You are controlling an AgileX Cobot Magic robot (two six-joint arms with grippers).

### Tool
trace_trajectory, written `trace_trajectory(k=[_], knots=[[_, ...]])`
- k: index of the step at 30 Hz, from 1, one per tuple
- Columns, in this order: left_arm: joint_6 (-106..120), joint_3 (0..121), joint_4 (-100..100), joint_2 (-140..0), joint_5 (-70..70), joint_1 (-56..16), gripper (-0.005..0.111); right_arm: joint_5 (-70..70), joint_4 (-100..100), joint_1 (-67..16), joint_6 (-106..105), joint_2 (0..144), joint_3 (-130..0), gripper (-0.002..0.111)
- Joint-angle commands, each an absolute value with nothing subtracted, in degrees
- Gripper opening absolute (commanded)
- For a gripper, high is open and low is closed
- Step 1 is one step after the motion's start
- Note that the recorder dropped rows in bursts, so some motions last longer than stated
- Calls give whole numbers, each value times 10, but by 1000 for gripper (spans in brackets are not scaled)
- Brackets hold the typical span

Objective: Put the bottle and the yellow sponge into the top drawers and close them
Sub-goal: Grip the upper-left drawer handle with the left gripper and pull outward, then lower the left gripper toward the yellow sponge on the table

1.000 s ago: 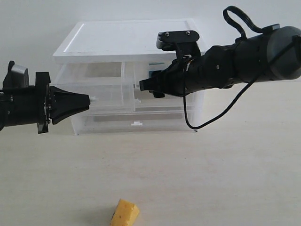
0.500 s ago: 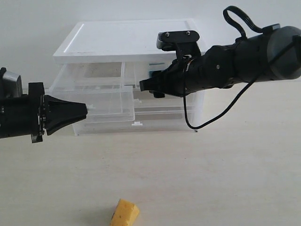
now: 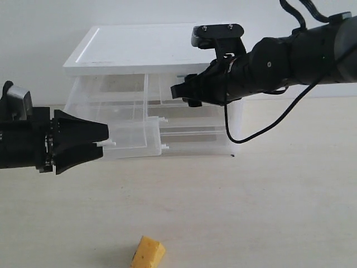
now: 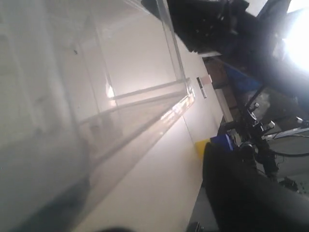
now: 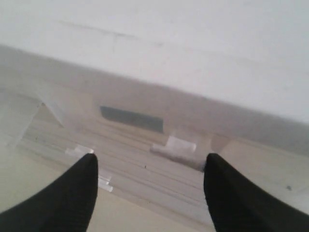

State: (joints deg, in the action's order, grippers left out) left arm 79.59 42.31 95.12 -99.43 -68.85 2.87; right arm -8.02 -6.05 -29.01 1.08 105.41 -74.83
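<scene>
The yellow sponge (image 3: 148,252) lies on the table near the front edge, well away from both arms; a bit of it (image 4: 202,146) shows in the left wrist view. The left top drawer (image 3: 131,139) stands pulled far out. My left gripper (image 3: 105,142) is open, one finger above and one below its white tab handle (image 3: 107,143). My right gripper (image 3: 185,95) hovers open in front of the right top drawer (image 3: 206,114), holding nothing. Only a teal sliver of the bottle (image 3: 181,76) shows behind that gripper. The right gripper (image 5: 150,162) faces a white tab handle (image 5: 181,144).
The cabinet has a flat white top (image 3: 150,47) and full-width drawers below with a tab handle (image 3: 163,147). The translucent drawer wall (image 4: 145,92) fills the left wrist view. A black cable (image 3: 245,134) hangs from the right arm beside the cabinet.
The left gripper drew the left top drawer further out, then opened and let go of its handle. The right arm rose and shifted right, away from the drawer front.
</scene>
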Motion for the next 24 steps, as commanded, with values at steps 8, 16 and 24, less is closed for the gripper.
trace_trajectory(k=[8,16,24], knots=[[765,394,873,-988,-700,27,63,-147,-55,-285,6,1032,-756,58],[846,325,889,-988,-651,26,63,-168,-54,-285,6,1012,-756,58],[893,304,892,-988,-551,-71,62,-209,-41,-285,5,972,-756,58]])
